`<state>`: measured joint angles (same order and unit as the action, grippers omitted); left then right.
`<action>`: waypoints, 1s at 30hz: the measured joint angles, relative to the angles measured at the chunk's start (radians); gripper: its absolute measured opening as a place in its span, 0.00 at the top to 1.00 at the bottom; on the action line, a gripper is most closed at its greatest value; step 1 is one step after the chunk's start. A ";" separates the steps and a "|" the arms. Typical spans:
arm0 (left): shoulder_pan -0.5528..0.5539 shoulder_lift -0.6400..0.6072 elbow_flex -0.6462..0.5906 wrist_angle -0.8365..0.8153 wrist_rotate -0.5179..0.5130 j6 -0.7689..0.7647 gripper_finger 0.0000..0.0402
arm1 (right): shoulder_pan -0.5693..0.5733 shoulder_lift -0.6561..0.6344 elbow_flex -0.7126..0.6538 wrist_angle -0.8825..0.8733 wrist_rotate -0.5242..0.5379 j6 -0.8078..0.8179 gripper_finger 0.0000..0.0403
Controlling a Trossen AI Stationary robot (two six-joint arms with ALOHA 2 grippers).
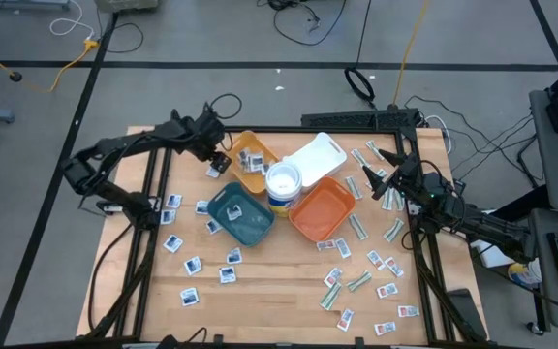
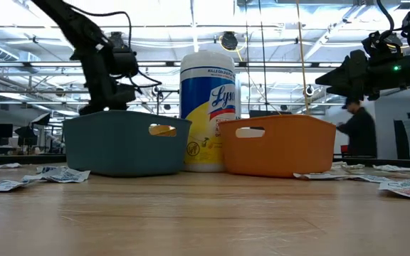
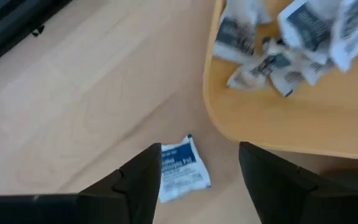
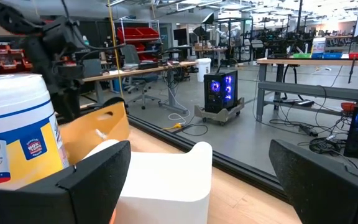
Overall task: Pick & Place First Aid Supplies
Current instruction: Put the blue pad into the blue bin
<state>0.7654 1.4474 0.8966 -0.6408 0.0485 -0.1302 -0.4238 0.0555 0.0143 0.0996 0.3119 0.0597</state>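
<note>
only the left wrist view shows the left gripper [image 3: 197,180] spread, empty, over a packet [image 3: 180,168] on the wooden table [image 3: 73,112]; the right gripper [image 4: 197,186] gapes wide.

We see the middle of the table [image 1: 260,281] crowded: a yellow tray [image 1: 251,161], a white tray [image 1: 315,157], a teal tray [image 1: 240,214] and an orange tray [image 1: 323,209] ring a white round tub [image 1: 283,184], all touching or just beside one another, so nothing could pass between them. The left gripper [image 1: 219,155] hangs with jaws apart at the yellow tray's outer rim, over a lone packet [image 3: 180,168] on bare wood. Scattered packets [image 1: 194,264] litter the left and right sides. The front centre strip of wood lies open. The right gripper [image 1: 384,182], jaws spread wide, hangs above strips near the orange tray.
</note>
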 joint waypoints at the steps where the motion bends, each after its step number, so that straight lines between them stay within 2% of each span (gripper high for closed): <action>1: 0.000 -0.012 -0.026 0.027 -0.004 -0.009 0.46 | 0.000 0.000 0.000 0.000 0.000 0.000 0.06; 7: -0.004 -0.060 -0.140 0.079 -0.034 -0.066 0.47 | 0.000 0.000 0.000 0.000 0.000 0.000 0.06; 18: -0.047 -0.121 -0.151 0.099 -0.023 -0.100 0.49 | 0.000 0.000 0.000 0.000 0.000 0.000 0.06; 23: -0.046 -0.120 -0.213 0.180 -0.030 -0.102 0.51 | 0.000 0.000 0.000 0.000 0.000 0.000 0.06; 30: -0.049 -0.120 -0.311 0.305 -0.110 -0.141 0.47 | 0.000 0.000 0.000 0.000 0.000 0.000 0.06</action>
<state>0.7165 1.3277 0.5858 -0.3355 -0.0614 -0.2710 -0.4239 0.0555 0.0142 0.0998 0.3120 0.0598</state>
